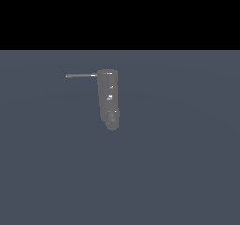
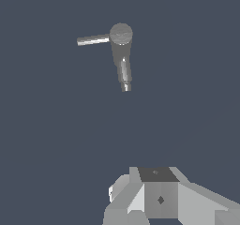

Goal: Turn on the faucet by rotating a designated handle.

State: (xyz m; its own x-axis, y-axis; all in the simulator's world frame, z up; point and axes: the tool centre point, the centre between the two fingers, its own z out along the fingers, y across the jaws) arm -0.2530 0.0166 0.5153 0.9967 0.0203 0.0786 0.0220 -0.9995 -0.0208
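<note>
One handle (image 1: 80,75) juts from the faucet (image 1: 108,99) — end effector (image 2: 159,198) state unclear.

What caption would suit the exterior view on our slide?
Grey faucet on a blue-grey floor, its handle jutting toward the exterior view's left, no arm in sight.

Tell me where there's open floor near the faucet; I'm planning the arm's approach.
The only things on the floor are the faucet and its handle, which juts toward the exterior view's left. All other sides are bare. The tool isn't visible there.

Faucet (image 2: 121,50) seen from above, handle (image 2: 93,40) jutting sideways from cap; hand (image 2: 157,198) well apart.
</note>
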